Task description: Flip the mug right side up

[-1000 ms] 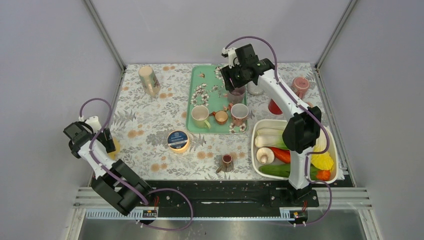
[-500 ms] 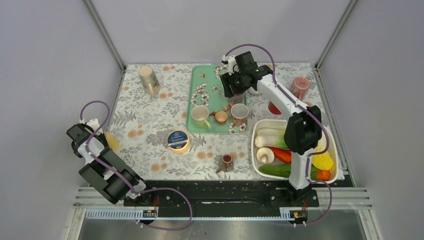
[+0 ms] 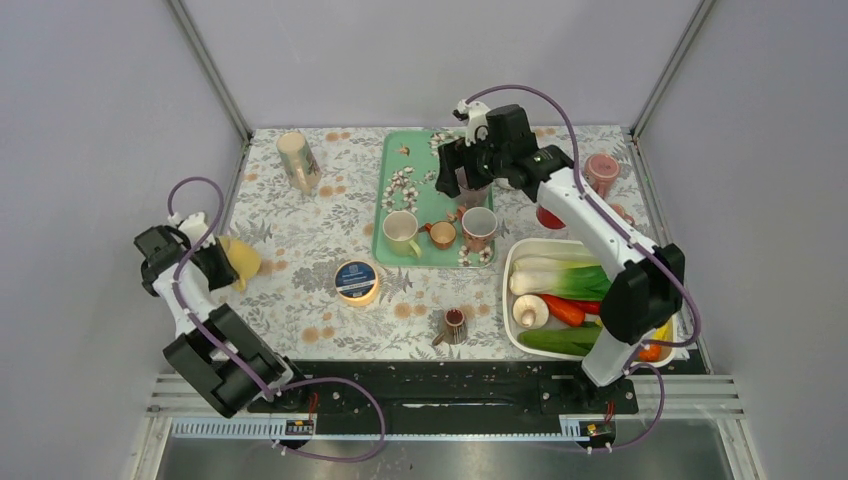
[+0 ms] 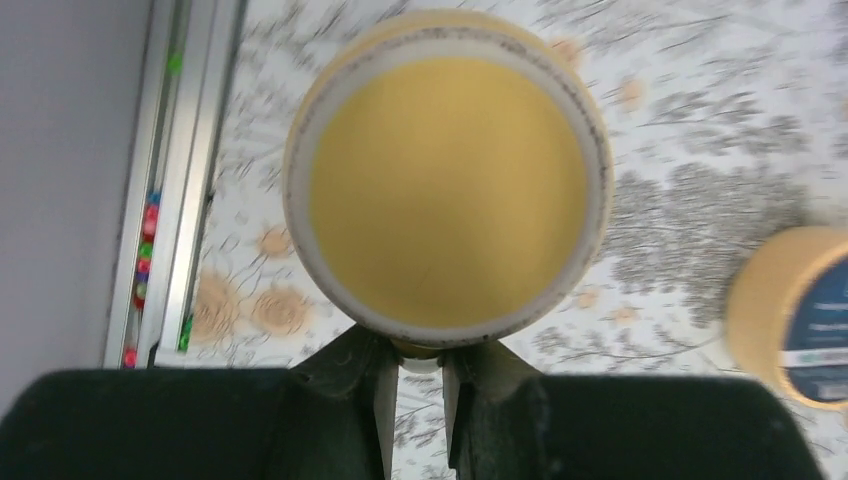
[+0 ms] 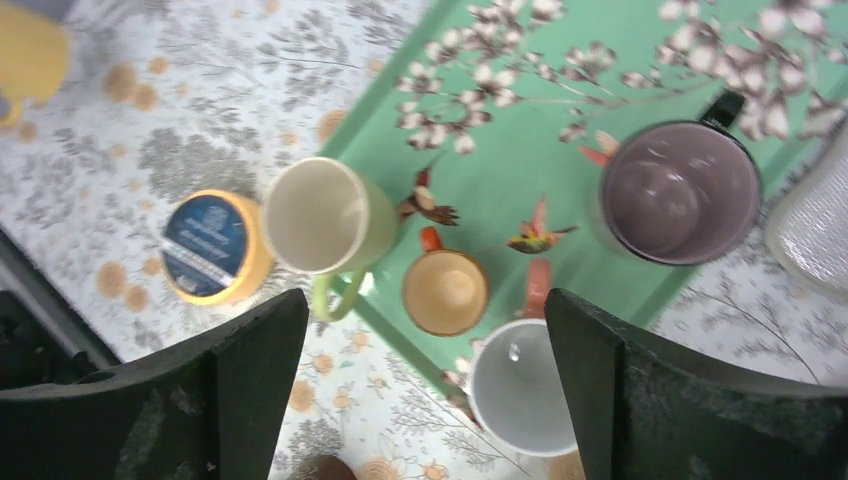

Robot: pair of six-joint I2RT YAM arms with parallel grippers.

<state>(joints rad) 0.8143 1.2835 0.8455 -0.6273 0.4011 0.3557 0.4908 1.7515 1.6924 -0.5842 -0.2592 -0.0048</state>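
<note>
The yellow mug (image 3: 240, 260) is tilted on its side at the table's left edge, held by my left gripper (image 3: 215, 266). In the left wrist view the mug's round face (image 4: 447, 180) with its pale ring points at the camera. My left gripper (image 4: 420, 355) is shut on the mug's handle just below that ring. My right gripper (image 3: 455, 182) is open and empty above the green tray (image 3: 398, 160). In the right wrist view it (image 5: 425, 300) hangs over the cups on the tray (image 5: 520, 180), and the yellow mug (image 5: 30, 50) shows at the top left.
On the tray stand a green mug (image 5: 320, 215), a small orange cup (image 5: 445, 290), a purple mug (image 5: 680, 190) and a white mug (image 5: 520, 385). A blue-labelled tin (image 3: 356, 280), a small brown cup (image 3: 452, 325), a tall beige cup (image 3: 298, 160) and a vegetable basket (image 3: 510, 300) are on the table.
My left gripper has turned and swung the yellow mug away from the table's near edge, so more of it shows. My right arm has risen a little over the tray.
</note>
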